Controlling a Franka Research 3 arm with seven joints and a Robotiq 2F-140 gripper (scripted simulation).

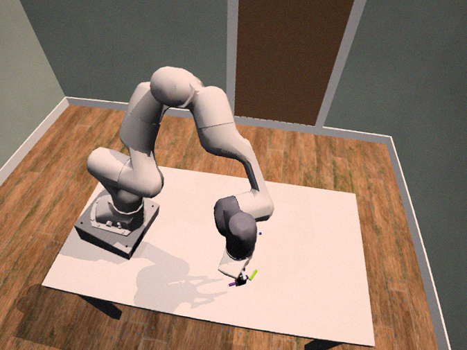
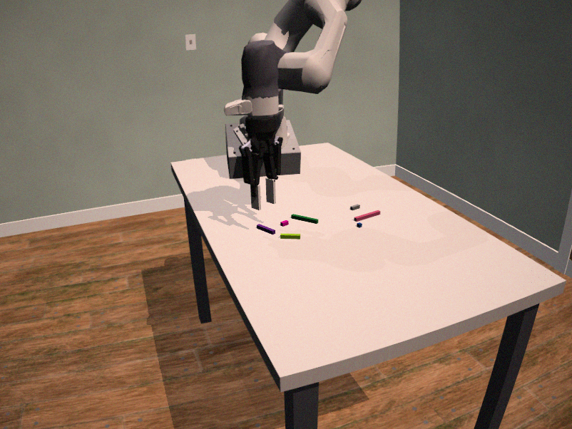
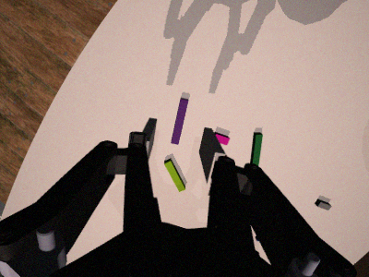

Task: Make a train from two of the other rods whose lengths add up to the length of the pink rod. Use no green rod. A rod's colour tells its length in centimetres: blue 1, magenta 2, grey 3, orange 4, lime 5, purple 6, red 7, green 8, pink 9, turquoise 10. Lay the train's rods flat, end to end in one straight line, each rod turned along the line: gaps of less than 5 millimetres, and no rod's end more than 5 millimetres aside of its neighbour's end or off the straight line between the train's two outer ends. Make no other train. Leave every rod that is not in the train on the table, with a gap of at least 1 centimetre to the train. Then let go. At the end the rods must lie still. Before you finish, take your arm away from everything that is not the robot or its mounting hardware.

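My gripper (image 1: 242, 279) (image 2: 263, 199) (image 3: 178, 136) hangs a little above the table with its fingers partly closed and a gap between them; nothing is held. Below it lie the purple rod (image 1: 232, 283) (image 2: 265, 229) (image 3: 180, 120) and the lime rod (image 1: 253, 275) (image 2: 289, 236) (image 3: 175, 174). Close by are the magenta rod (image 2: 284, 222) (image 3: 221, 138) and the green rod (image 2: 304, 218) (image 3: 256, 148). Farther off lie the grey rod (image 2: 354, 207) (image 3: 323, 203), the pink rod (image 2: 367, 214) and the tiny blue rod (image 1: 260, 232) (image 2: 359, 225). All rods lie flat and apart.
The white table (image 1: 312, 257) (image 2: 379, 295) (image 3: 290, 78) bears the robot base (image 1: 114, 227) (image 2: 286, 157) at one end. The table's near edge runs well away from the purple rod in the wrist view, with wooden floor (image 3: 37, 28) beyond.
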